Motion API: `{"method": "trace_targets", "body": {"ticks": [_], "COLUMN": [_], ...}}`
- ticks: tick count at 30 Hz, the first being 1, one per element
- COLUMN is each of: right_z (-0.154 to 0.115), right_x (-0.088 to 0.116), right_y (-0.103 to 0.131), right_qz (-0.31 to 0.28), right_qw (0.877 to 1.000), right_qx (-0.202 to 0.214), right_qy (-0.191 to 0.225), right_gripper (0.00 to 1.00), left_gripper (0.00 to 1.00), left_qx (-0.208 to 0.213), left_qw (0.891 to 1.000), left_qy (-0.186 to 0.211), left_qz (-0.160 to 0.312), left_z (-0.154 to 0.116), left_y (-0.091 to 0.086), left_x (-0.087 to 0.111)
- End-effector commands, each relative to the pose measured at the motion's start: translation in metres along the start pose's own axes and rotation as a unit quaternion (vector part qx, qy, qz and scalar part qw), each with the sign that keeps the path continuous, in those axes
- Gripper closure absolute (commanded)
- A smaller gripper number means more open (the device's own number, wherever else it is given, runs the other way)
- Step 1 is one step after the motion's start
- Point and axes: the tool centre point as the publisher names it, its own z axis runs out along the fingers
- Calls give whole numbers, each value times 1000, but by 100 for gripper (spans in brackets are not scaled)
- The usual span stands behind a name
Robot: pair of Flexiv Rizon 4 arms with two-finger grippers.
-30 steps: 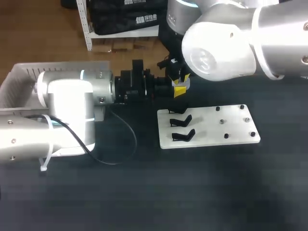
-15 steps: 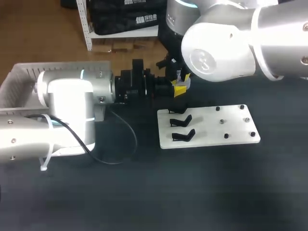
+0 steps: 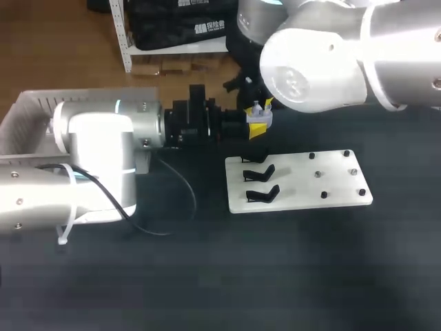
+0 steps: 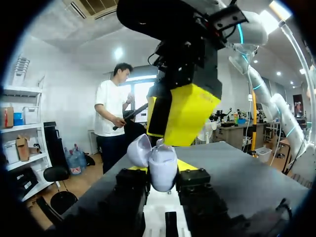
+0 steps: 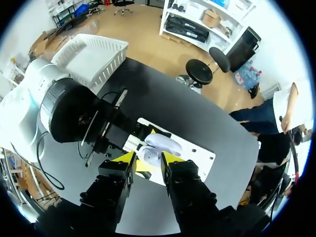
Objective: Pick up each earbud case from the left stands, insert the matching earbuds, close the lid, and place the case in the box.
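In the head view, your left arm comes in from the left and lies level over the dark table (image 3: 275, 276). Its left gripper (image 3: 253, 127) sits just beyond the far edge of the white board (image 3: 310, 187). The pale earbud case (image 3: 258, 109) sits at that gripper's yellow tips, raised off the table. Your right arm comes down from the upper right, and the right gripper (image 3: 266, 105) is right against the case. Three black stands (image 3: 262, 172) stand on the board's left part, and the white box (image 3: 27, 114) sits at the far left, well apart from the case.

In the left wrist view, the left gripper (image 4: 162, 174) is clamped on the earbud case (image 4: 155, 159), one finger on either side. The case's lid is swung up. The right gripper (image 4: 175, 116) hangs just above and behind the case, yellow tips pointing down at it.

In the right wrist view, the right gripper (image 5: 147, 159) has its fingers a narrow gap apart. The case (image 5: 160, 144) lies just ahead of the tips, over the board (image 5: 202, 158). You cannot tell here whether the tips touch it. The left gripper's black body reaches the case from beside it, and the box (image 5: 94, 59) lies far behind that arm.
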Motion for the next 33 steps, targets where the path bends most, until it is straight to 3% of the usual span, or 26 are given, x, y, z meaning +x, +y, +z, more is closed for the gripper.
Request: {"method": "trace_targets", "body": {"ticks": [1, 8, 13, 19, 33], "right_z": [-17, -7, 16, 32, 22], "right_x": [-6, -50, -64, -51, -9], "right_y": [-7, -29, -43, -51, -45], "right_qz": [29, 106, 136, 152, 150], "right_qw": [999, 993, 989, 987, 988], "right_qx": [-11, 0, 32, 41, 34], "right_qy": [-31, -61, -57, -34, -24], "right_gripper": [67, 61, 61, 62, 61], "left_gripper": [100, 100, 100, 100, 100], "left_qx": [-1, -1, -1, -1, -1], "left_qw": [1000, 1000, 1000, 1000, 1000], "left_qy": [-2, -2, -2, -2, -2], "left_qz": [1, 1, 1, 1, 1], "left_z": [0, 0, 0, 0, 0], "left_y": [-1, -1, -1, -1, -1], "left_x": [1, 1, 1, 1, 1]}}
